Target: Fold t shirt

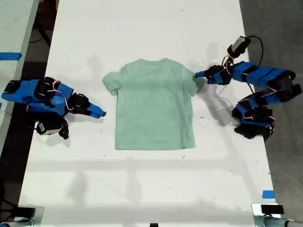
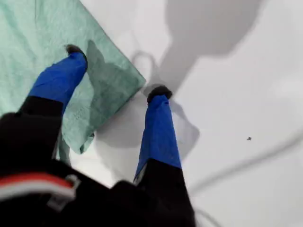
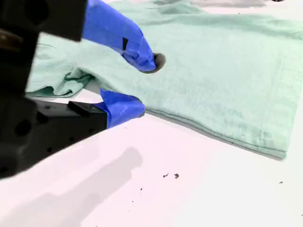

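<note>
White table [image 1: 142, 28] holds the mint t shirt [image 1: 154, 106], spread flat.

A white table [image 1: 142, 189] carries the t shirt [image 1: 154, 106], spread flat.

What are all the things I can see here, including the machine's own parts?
pale mint-green short-sleeved fabric t-shirt: one, spread flat, middle of the table.
white flat table: one, under everything.
blue tape strips: two, one near the exterior view's lower right, one at its left edge.
blue-and-black arms: two, one on each side of the shirt in the exterior view.
my first end effector: one, blue, open, straddling a sleeve corner.
my second end effector: one, blue, open, at the shirt's opposite side edge.
</note>
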Motion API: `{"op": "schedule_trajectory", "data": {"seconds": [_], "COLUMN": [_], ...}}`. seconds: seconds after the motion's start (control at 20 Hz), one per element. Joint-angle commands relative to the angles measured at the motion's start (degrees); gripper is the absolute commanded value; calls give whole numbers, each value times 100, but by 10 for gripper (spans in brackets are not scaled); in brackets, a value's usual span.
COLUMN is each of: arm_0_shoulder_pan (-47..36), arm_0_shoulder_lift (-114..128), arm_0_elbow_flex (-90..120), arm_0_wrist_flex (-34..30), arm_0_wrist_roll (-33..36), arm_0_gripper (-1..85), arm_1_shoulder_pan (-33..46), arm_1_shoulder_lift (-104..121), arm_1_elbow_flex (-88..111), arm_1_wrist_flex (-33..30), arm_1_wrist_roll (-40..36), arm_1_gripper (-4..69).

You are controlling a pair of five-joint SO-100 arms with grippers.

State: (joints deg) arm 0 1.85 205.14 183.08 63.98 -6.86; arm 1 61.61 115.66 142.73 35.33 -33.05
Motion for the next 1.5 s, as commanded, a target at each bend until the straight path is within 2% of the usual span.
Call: {"op": "schedule_trajectory", "data": {"seconds": [0.0, 0.1, 0.15, 0.2, 0.4, 0.65, 0.8, 0.95, 1.25, 1.45], "arm_0_shoulder_pan": [-35, -35, -35, -35, -35, -35, -35, -35, -35, -35], "arm_0_shoulder_lift": [35, 35, 35, 35, 35, 35, 35, 35, 35, 35], "arm_0_elbow_flex": [44, 44, 44, 44, 44, 44, 44, 44, 44, 44], "arm_0_wrist_flex": [-88, -88, -88, -88, -88, -88, -88, -88, -88, -88], "arm_0_wrist_roll": [26, 26, 26, 26, 26, 26, 26, 26, 26, 26], "arm_0_gripper": [118, 119, 119, 119, 119, 119, 119, 119, 119, 119], "arm_1_shoulder_pan": [-202, -316, -334, -352, -378, -642, -1011, -1450, -2602, -3533], "arm_1_shoulder_lift": [-343, -659, -712, -712, -475, 378, 369, 18, -1292, -2962], "arm_1_elbow_flex": [-246, -536, -598, -606, -782, -2065, -3252, -4096, -5423, -6935], "arm_1_wrist_flex": [-369, -334, -272, -211, 334, 1872, 2531, 2646, 2145, 2127], "arm_1_wrist_roll": [97, 97, 132, 149, 105, -220, -413, -501, -642, -765], "arm_1_gripper": [233, 160, 66, 14, 14, 14, 14, 14, 14, 14]}}
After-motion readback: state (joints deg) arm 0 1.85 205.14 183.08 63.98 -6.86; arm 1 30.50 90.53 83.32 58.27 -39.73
